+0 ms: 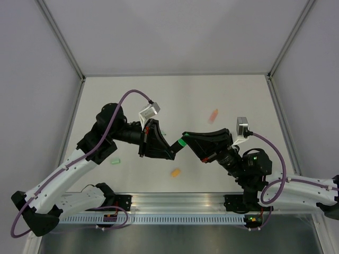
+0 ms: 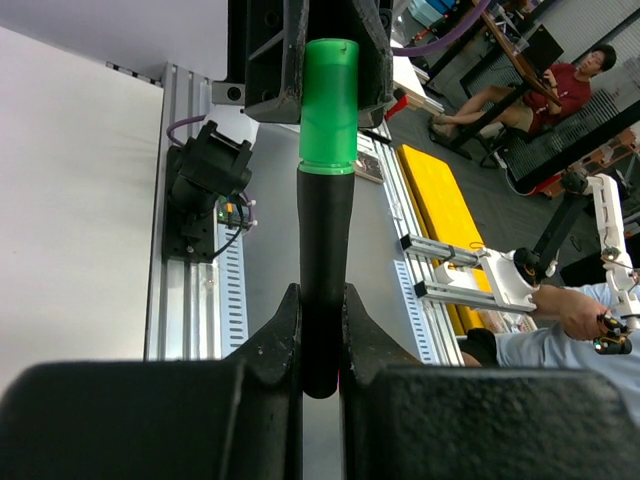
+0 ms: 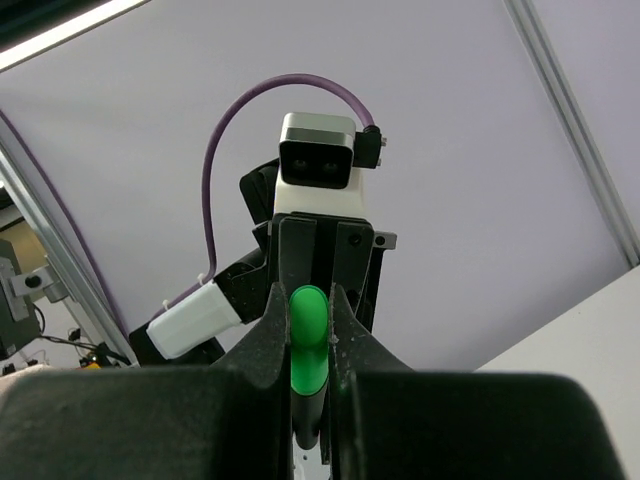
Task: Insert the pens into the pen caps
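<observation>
"Green cap (image 2: 329, 100) and black pen (image 2: 324, 240): how are they held?"

"The pen's rear end is clamped by the left gripper (image 2: 321, 335), its fingers shut tight on the barrel. The cap is pinched by the right gripper (image 3: 309, 335), likewise closed on it. Both are held in mid-air, above the table (image 1: 238, 95)."

"Is the cap seated?"

"Its rim is seen against the barrel, so it seems largely on. A full click cannot be confirmed."

"What is called for?"

"Pen and cap should be lined up on one axis and pressed straight together. Sideways force is to be avoided, since the barrel could pivot in the fingers."

"And the rest?"

"An orange cap (image 1: 175, 172) is seen nearer the arm bases than the green cap, a pink pen (image 1: 213, 115) beyond it."
</observation>
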Controlling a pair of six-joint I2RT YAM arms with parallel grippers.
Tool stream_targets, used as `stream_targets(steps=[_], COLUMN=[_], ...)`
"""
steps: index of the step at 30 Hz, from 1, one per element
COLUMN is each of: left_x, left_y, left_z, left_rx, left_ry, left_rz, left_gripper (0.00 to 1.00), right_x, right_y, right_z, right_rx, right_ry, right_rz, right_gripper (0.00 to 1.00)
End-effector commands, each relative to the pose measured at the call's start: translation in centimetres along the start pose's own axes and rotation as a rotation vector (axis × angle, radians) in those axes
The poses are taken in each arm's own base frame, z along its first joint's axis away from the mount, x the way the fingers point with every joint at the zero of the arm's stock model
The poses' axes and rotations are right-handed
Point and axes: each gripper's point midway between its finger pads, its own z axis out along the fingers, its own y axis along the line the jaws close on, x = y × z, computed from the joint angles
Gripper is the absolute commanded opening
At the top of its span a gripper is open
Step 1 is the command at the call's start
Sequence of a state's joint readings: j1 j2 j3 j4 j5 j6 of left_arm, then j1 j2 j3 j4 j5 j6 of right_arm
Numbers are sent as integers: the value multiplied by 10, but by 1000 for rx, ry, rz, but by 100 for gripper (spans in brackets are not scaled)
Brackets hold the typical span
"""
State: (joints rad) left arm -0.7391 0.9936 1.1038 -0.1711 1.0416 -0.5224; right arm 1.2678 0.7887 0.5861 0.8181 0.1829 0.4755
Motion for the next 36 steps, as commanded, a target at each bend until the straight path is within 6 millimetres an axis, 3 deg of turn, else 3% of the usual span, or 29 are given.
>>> stream_targets(steps=[1,5,10,15,21,26,32,36], left_x=[-141,-139,-129,-134,-129,-134,-137,-123], left_y=[17,26,40,36,56,52,47,52], left_z=[-21,-15,-17,-17,-23,-19,-20,-18], left_rx=[-257,-245,-281,-290,-398,-339,-321,-315], left_ry=[-480,-478,-482,-464,-430,-447,-468,-431], left_rz=[317,280,271,258,211,164,159,170], left_gripper=[2,2,2,2,2,2,2,2], right_x=[218,221,206,222,236,250,250,241], right_y=[-19,-34,-55,-48,-51,-30,-20,-29], right_z=[-132,-121,-101,-101,-118,-120,-116,-108], right_rx=[37,164,290,242,246,144,121,188], right_ry=[915,876,754,832,898,935,910,869], right_rz=[91,36,-36,-95,-130,-150,-166,-196], right_gripper=[0,0,0,0,0,0,0,0])
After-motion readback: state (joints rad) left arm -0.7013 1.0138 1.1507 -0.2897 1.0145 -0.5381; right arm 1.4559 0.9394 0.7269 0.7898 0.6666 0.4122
